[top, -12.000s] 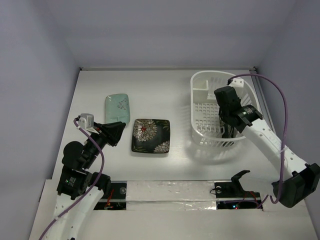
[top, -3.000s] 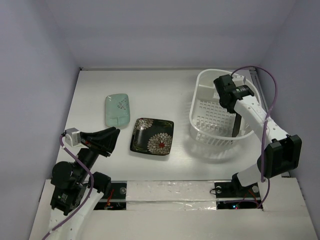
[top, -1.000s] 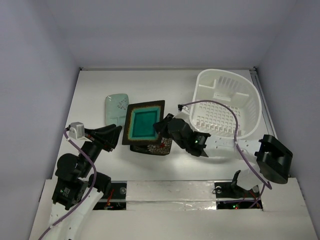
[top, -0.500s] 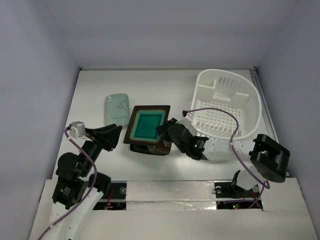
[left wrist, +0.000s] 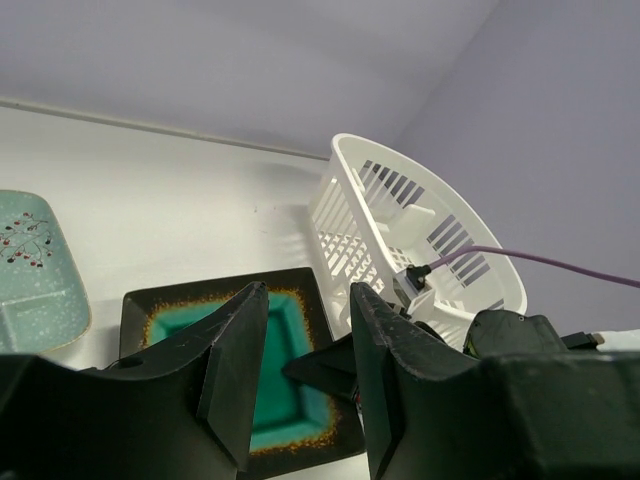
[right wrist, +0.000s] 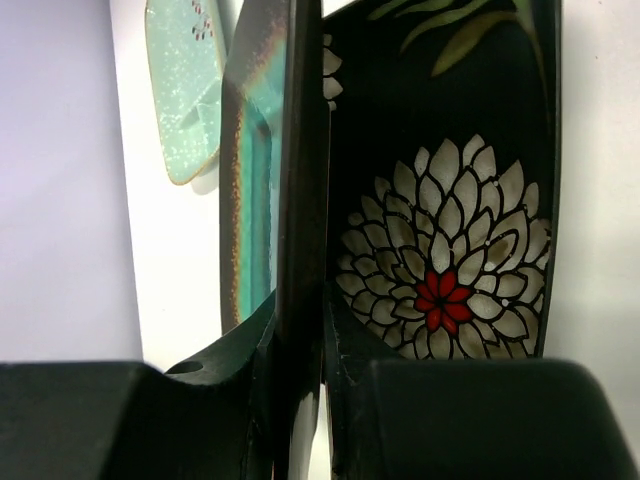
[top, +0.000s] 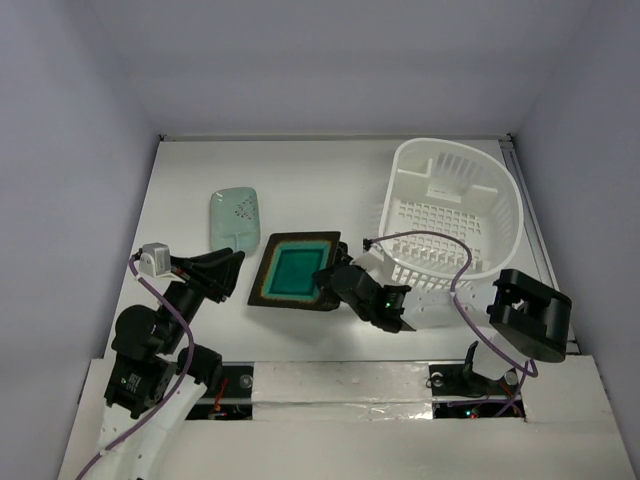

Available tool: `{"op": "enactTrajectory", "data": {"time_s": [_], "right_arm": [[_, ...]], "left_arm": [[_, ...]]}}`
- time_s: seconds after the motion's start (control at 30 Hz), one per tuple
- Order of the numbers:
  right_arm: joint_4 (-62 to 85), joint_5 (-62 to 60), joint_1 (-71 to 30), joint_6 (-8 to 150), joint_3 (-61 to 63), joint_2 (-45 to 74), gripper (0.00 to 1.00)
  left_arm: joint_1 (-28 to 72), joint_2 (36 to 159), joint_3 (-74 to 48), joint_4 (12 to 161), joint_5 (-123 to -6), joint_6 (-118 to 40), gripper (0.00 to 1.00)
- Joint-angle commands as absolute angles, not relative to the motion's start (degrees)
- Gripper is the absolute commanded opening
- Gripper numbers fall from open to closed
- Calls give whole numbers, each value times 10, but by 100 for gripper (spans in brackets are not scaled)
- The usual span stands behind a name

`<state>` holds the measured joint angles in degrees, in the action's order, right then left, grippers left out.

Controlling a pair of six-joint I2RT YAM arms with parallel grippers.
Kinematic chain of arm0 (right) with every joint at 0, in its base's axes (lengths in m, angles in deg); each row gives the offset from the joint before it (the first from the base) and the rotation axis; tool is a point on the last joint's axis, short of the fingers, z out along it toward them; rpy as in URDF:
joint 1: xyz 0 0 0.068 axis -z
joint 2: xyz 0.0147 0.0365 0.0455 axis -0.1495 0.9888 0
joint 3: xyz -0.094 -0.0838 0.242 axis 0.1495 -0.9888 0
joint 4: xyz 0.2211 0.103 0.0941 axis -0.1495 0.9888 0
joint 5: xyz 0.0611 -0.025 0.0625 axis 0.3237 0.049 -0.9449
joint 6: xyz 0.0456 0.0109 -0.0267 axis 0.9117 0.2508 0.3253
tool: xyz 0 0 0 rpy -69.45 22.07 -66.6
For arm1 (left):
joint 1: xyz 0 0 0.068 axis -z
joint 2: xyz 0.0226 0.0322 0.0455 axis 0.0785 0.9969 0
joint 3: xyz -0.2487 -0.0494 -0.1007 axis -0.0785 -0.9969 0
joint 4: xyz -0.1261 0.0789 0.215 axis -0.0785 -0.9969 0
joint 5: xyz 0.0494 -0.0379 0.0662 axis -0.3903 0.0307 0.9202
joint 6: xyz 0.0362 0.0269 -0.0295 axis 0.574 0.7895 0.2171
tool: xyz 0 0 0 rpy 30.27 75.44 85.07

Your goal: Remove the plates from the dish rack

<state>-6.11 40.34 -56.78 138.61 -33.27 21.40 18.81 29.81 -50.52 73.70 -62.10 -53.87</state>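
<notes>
My right gripper is shut on the right rim of the dark-rimmed square plate with a teal centre. It holds that plate nearly flat just over the black flower plate, which the top view hides. In the right wrist view the teal plate is edge-on between my fingers. The pale mint plate lies on the table to the upper left. The white dish rack stands to the right and shows no plate inside. My left gripper is open and empty, left of the teal plate.
The right arm's purple cable loops in front of the rack's near wall. The rack and the mint plate also show in the left wrist view. Walls close the table at the back and both sides.
My right gripper has carried the teal plate from the rack to the left and lowered it from a tilt to nearly flat over the flower plate. The left arm has barely moved.
</notes>
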Motion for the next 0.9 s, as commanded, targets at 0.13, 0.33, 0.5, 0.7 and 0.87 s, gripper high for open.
{"op": "enactTrajectory", "data": {"time_s": [0.13,0.33,0.5,0.7,0.87], "right_arm": [[-186,461,-576,1456,-331,200,5],[-166,455,-576,1465,-335,213,29],[-126,445,-576,1460,-325,220,48],[-13,467,-581,1451,-293,206,67],[101,498,-581,1412,-240,207,82]], "left_arm": [[192,296,-506,757,-624,-540,35],[192,294,-507,757,-624,-540,35],[192,294,-507,758,-626,-540,35],[192,292,-507,758,-627,-541,36],[192,286,-506,759,-628,-540,36]]}}
